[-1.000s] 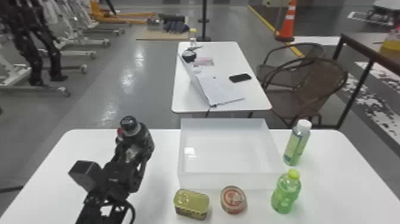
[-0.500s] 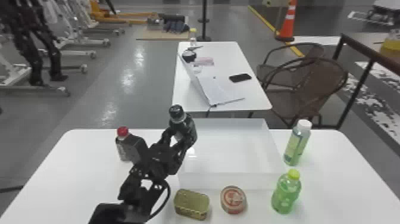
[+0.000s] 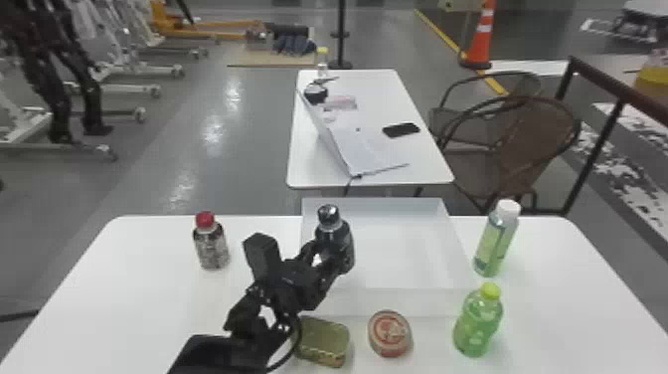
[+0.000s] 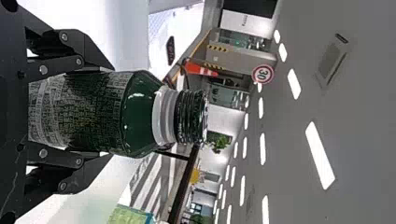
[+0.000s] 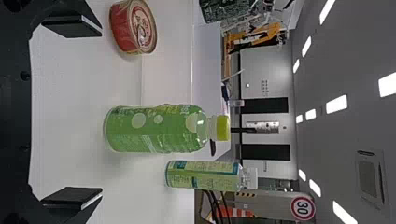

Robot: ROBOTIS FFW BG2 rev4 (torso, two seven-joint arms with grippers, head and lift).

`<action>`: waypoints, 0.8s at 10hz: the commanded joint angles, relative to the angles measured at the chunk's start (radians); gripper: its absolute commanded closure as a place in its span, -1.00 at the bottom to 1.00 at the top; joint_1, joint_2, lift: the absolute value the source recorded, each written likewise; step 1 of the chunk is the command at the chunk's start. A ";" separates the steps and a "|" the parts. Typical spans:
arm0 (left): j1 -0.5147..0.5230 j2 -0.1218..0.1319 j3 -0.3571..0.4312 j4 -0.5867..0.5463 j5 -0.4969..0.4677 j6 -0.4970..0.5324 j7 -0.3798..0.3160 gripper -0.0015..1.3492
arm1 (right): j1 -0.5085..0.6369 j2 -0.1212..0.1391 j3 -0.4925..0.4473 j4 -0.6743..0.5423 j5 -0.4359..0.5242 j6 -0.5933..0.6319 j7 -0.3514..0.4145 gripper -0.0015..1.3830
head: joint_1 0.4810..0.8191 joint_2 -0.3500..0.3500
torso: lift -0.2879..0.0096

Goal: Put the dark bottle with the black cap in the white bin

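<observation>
In the head view my left gripper (image 3: pixel 325 256) holds the dark bottle (image 3: pixel 340 238) upright over the left part of the white bin (image 3: pixel 382 302). Its black cap points up. The left wrist view has the left gripper (image 4: pixel 88 114) shut on the body of the dark bottle (image 4: pixel 140 112), one finger on each side. In the right wrist view my right gripper (image 5: pixel 72 114) is parked with its fingers wide apart and nothing between them; a green bottle stands farther off. The bottle's base is hidden by the left gripper.
A red-capped bottle (image 3: pixel 211 246) stands left of the bin. In front are a gold tin (image 3: pixel 323 340) and a round red can (image 3: pixel 390 333). A yellow-capped green bottle (image 3: pixel 478 323) and a white-capped bottle (image 3: pixel 494 241) stand at the right.
My left arm has carried the dark bottle to the right, from near the red-capped bottle to over the bin. The red-capped bottle, partly hidden behind the arm earlier, is now in full view.
</observation>
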 commanded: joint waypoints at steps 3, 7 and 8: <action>-0.003 -0.003 0.016 0.005 -0.002 -0.026 0.007 -0.85 | 0.000 0.001 0.000 0.000 -0.001 -0.001 0.000 -0.86 | -0.60 0.00 | 0.26; 0.115 -0.003 0.104 -0.195 -0.083 -0.075 0.039 -0.81 | 0.001 0.001 0.000 -0.004 0.003 -0.001 0.000 -0.86 | -0.60 0.00 | 0.26; 0.215 -0.002 0.159 -0.319 -0.120 -0.074 0.108 -0.81 | 0.003 0.001 0.000 -0.007 0.006 0.000 0.000 -0.86 | -0.60 0.00 | 0.26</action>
